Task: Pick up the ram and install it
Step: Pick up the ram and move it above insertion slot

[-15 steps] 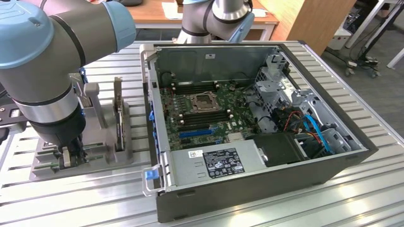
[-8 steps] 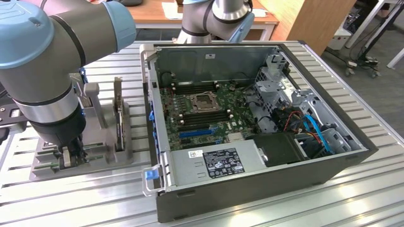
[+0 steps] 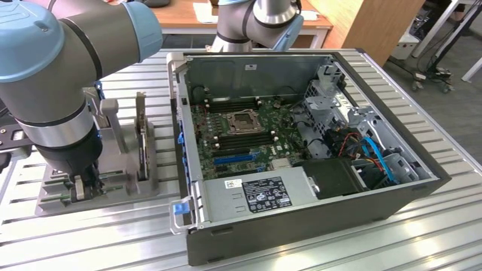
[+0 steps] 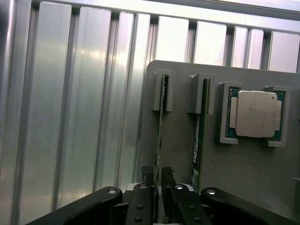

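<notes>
Gripper (image 4: 158, 180) jaws look slightly open around the ram (image 4: 161, 117), which stands edge-up in the grey fixture (image 4: 180, 150) at the exterior view's lower left. I'd close them, then lift straight along its slot, no twist.

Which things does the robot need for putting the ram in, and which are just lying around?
Needed: the ram, the gripper at it, the motherboard.
Lying about: the other ram stick, the processor, the expansion card, the power supply.
</notes>
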Available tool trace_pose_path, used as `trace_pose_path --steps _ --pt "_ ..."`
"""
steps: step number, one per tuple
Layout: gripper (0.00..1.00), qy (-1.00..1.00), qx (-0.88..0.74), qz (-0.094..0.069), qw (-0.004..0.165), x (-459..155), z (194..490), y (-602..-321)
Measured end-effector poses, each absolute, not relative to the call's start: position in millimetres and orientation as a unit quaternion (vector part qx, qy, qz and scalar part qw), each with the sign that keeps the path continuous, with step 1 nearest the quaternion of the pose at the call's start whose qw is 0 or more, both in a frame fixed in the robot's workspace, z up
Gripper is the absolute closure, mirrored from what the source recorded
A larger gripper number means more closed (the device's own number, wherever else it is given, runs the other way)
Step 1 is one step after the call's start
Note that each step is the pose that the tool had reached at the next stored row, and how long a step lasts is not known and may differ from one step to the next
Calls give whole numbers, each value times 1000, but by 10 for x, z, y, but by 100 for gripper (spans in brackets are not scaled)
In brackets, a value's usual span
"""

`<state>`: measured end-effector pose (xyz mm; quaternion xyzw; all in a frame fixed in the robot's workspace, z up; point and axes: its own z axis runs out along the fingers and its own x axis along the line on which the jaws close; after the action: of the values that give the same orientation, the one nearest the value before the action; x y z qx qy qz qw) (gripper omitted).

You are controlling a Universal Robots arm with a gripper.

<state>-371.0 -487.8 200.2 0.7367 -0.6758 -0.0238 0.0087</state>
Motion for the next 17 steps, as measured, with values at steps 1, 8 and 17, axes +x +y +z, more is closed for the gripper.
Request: trace_pose_path --steps 1,8,17 --pt "78 -676 737 -24 9 -3710 2002 -4878" --pt "78 -676 737 -24 9 -3710 2002 -4878" --pt "88 -676 737 -24 9 -3710 2002 -4878"
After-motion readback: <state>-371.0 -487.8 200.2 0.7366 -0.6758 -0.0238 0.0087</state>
